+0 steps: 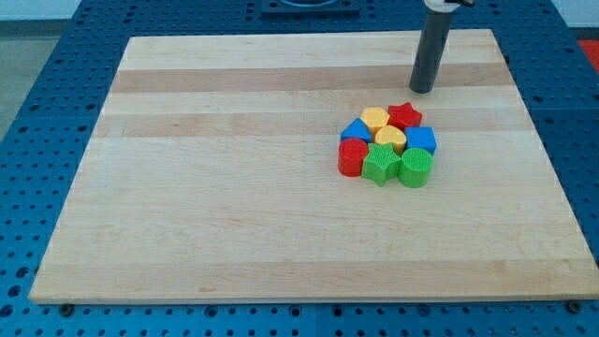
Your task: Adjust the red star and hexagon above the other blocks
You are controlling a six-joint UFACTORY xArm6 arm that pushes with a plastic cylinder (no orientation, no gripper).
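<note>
A tight cluster of blocks sits right of the board's middle. The red star (405,115) is at the cluster's top right. The yellow hexagon (374,119) lies just left of it. Below are a yellow heart (390,139), a blue block (356,130) on the left and a blue block (421,140) on the right. The bottom row holds a red block (353,156), a green star (380,164) and a green round block (416,168). My tip (422,91) rests on the board just above and right of the red star, a short gap apart.
The wooden board (234,187) lies on a blue perforated table (37,94). The board's top edge runs close behind my rod, and its right edge is a short way to the right of the cluster.
</note>
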